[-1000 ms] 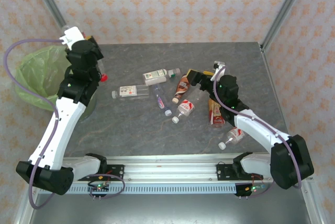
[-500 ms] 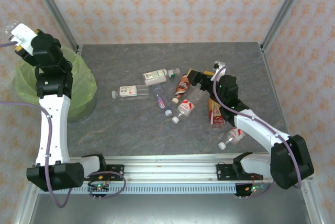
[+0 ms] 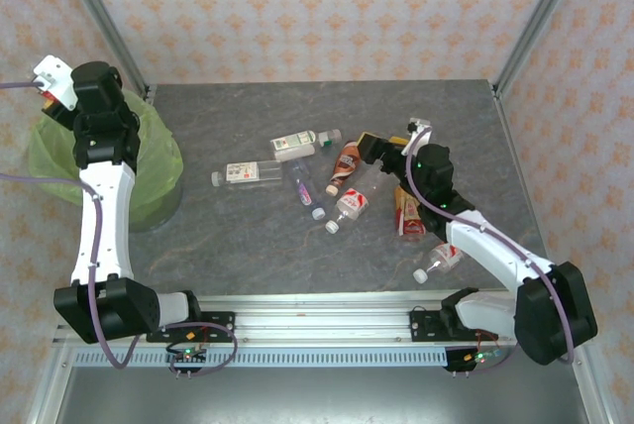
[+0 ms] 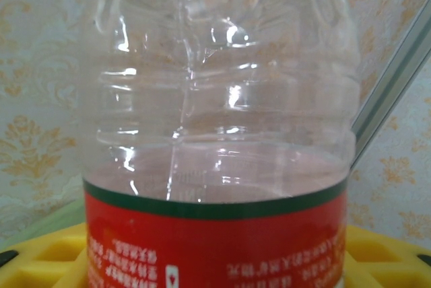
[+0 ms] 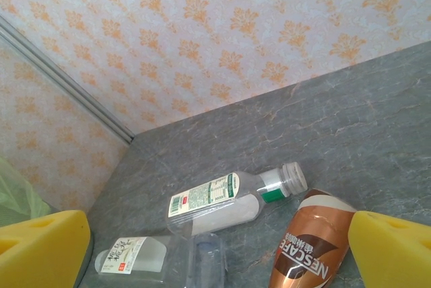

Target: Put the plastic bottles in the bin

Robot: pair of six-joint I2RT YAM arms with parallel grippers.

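The left tool (image 4: 215, 261) is hovering over the green-lined bin (image 3: 45, 152) with a red-labelled bottle (image 4: 215, 133) sitting between its yellow pads (image 4: 40, 254), though I cannot tell if it is gripped or loose, while the right tool (image 3: 369, 147) is gaping wide and empty well above the other bottles (image 3: 349, 204) lying on the surface (image 3: 248, 246).

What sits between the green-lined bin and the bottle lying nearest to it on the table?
Nothing: the top view shows bare grey table separating the bin from that white-labelled bottle.
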